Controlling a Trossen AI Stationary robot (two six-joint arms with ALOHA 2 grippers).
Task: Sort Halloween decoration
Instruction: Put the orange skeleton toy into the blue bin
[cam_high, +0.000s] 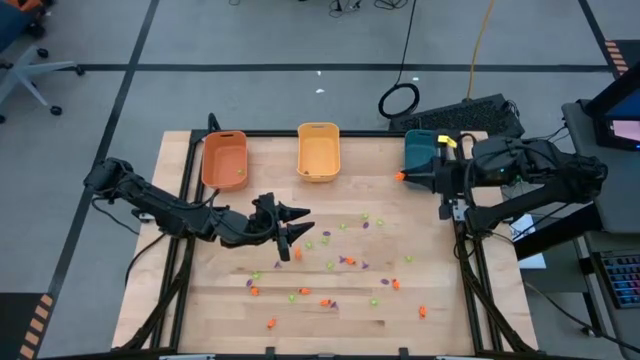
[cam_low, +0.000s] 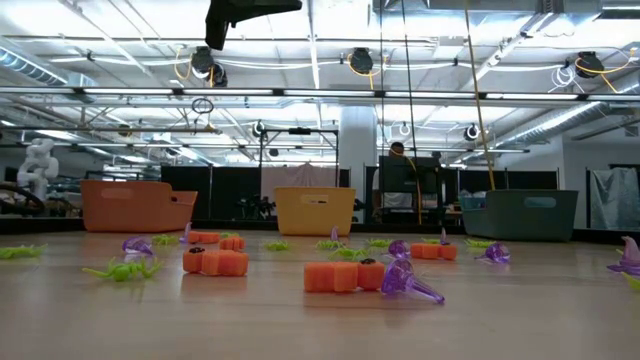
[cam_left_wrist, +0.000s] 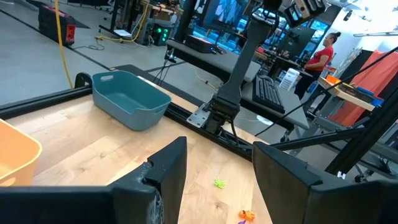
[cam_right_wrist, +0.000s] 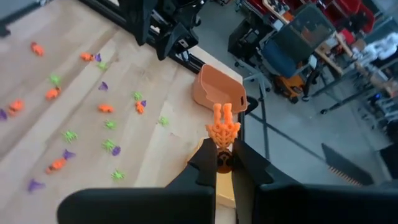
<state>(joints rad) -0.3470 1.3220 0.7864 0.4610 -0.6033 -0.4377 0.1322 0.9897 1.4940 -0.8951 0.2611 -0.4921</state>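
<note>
Pale wood-plank table (cam_high: 430, 330), small plastic trinkets (cam_high: 330, 265) in orange, light green and purple scattered across its middle and near part. Three smooth oblong plastic bins along far edge: orange bin (cam_high: 224, 158) left, one green piece inside; yellow bin (cam_high: 318, 150) middle; teal bin (cam_high: 420, 149) right. Right gripper (cam_right_wrist: 224, 163) beside teal bin, fingers pinched on orange trinket (cam_right_wrist: 222, 130). Left gripper (cam_high: 298, 226) over table's left-middle, fingers parted, holding nothing.
</note>
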